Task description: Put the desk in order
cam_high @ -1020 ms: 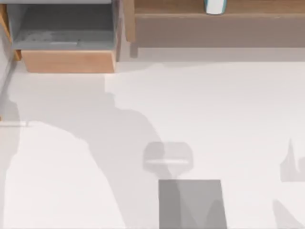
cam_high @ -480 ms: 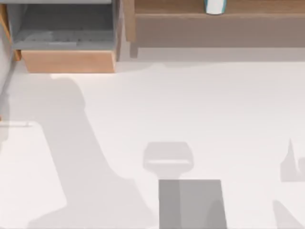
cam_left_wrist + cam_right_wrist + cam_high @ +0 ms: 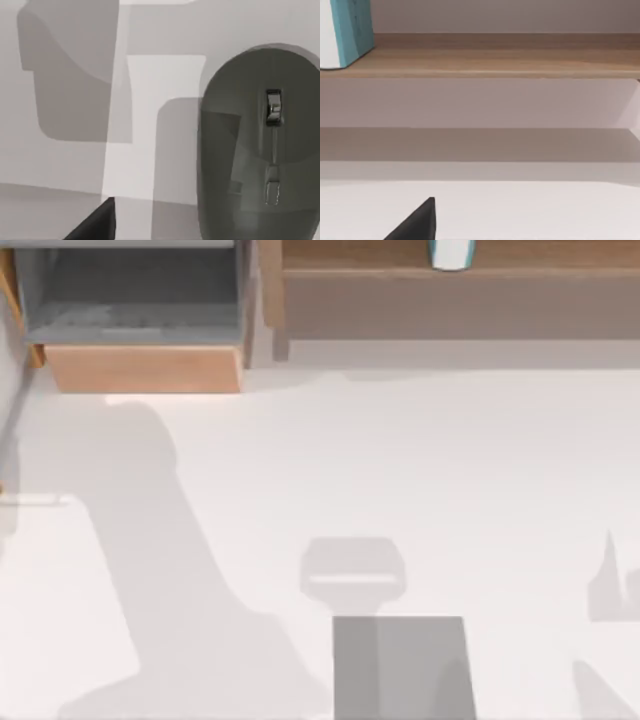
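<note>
White desk (image 3: 480,470) spanning the top view, grey mouse (image 3: 257,150) below the left wrist camera, finger states impossible to tell; judged step: approach, next descending squarely onto the mouse.

One white table (image 3: 450,470). One grey mouse pad (image 3: 400,665) at the near edge. One dark grey mouse (image 3: 260,145), with one scroll wheel (image 3: 273,106), seen from the left wrist. Two light wooden units at the far edge: one open drawer unit (image 3: 140,368) on the left, one long shelf (image 3: 470,270) to its right. One white-and-teal container (image 3: 451,253) on that shelf, seen again from the right wrist (image 3: 345,32). One dark finger tip (image 3: 95,225) in the left wrist view, one (image 3: 415,222) in the right wrist view.
</note>
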You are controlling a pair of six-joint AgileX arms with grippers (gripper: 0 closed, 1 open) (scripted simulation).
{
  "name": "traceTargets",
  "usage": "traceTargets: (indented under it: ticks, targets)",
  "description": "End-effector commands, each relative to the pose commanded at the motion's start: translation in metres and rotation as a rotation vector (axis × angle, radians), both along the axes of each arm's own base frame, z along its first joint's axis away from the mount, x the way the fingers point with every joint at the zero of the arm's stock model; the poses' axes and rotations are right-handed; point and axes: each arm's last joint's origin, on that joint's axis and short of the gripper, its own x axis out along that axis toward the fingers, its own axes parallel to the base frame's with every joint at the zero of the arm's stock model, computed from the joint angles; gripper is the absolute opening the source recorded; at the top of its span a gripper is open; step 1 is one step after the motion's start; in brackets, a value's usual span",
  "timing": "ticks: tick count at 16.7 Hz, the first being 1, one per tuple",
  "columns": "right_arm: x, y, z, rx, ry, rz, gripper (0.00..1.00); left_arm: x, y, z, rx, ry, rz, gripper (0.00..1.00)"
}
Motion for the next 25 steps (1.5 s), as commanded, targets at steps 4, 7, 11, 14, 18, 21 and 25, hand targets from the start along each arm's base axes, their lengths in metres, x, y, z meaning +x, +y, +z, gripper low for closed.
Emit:
traceTargets:
  ticks: [4,7,11,14,18,21,25]
  targets:
    - [0.0,0.0,0.0,0.0,0.0,0.0,1.0,0.0,0.002,-0.012,0.0,0.0,0.0,1.0]
    - [0.0,0.0,0.0,0.0,0.0,0.0,1.0,0.002,0.0,-0.02,0.002,-0.005,0.001,1.0]
    - [0.0,0.0,0.0,0.0,0.0,0.0,1.0,0.004,-0.003,-0.026,0.0,-0.001,-0.001,1.0]
    - [0.0,0.0,0.0,0.0,0.0,0.0,1.0,0.004,-0.003,-0.026,0.0,-0.001,-0.001,0.85]
    - [0.0,0.0,0.0,0.0,0.0,0.0,1.0,0.004,-0.003,-0.026,0.0,-0.001,-0.001,0.55]
    - [0.0,0.0,0.0,0.0,0.0,0.0,1.0,0.004,-0.003,-0.026,0.0,-0.001,-0.001,0.32]
    - [0.0,0.0,0.0,0.0,0.0,0.0,1.0,0.004,-0.003,-0.026,0.0,-0.001,-0.001,0.02]
